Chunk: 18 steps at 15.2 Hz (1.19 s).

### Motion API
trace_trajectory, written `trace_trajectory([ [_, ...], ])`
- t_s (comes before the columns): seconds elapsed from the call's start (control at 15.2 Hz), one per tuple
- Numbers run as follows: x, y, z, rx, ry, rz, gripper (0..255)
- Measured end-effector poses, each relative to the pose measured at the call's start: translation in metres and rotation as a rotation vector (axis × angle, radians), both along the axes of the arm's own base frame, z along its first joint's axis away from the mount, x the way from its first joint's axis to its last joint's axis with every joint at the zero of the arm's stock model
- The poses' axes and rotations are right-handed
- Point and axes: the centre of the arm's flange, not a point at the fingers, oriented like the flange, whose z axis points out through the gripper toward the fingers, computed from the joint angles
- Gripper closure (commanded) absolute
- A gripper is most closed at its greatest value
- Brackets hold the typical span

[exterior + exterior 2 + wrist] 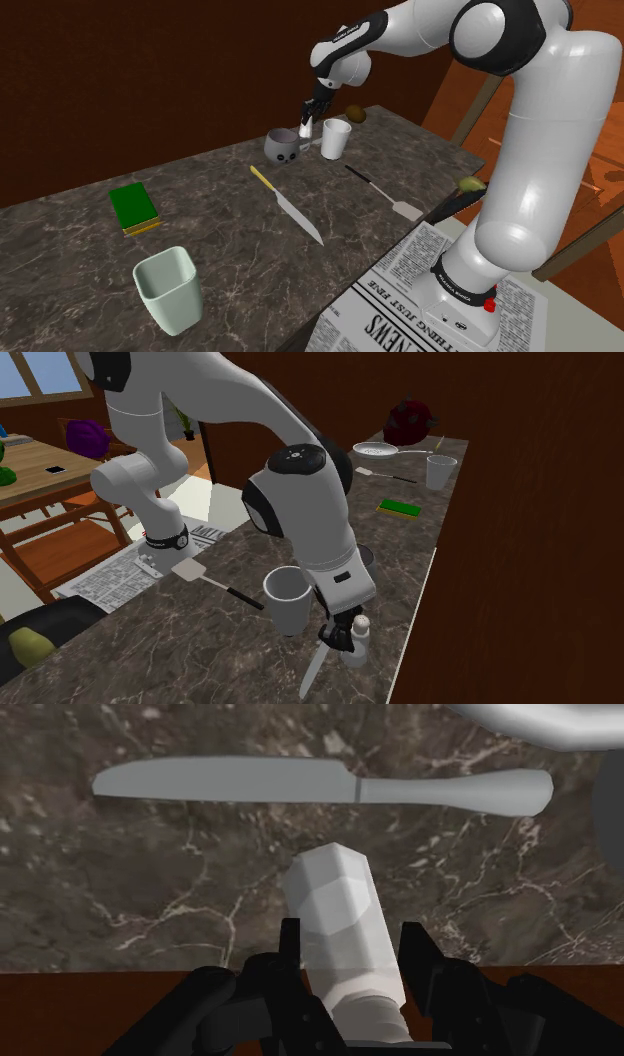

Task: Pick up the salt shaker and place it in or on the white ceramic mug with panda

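Note:
My black gripper (311,110) is open around the white salt shaker (306,128), which stands on the marble tabletop. The shaker stands just behind the grey panda mug (283,148), beside a white cup (335,138). In the wrist view the shaker (330,899) is between both open fingers (291,949), with a knife (320,784) lying on the marble beyond it. From the second exterior view the gripper (340,624) is around the shaker (358,642) near the white cup (287,599); the arm hides most of the mug.
On the dark marble table (200,230) lie a yellow-handled knife (287,205), a spatula (385,193), a green sponge (133,207) and a pale green container (170,288). A brown object (355,114) sits at the far corner. Newspaper (400,300) covers the stand.

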Motion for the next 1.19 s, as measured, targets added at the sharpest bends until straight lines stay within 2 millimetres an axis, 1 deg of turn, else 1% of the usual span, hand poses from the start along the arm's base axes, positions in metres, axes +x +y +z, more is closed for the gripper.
trace_trajectory([
  [1.19,0.001,0.000,0.093,0.000,0.000,0.000,255],
])
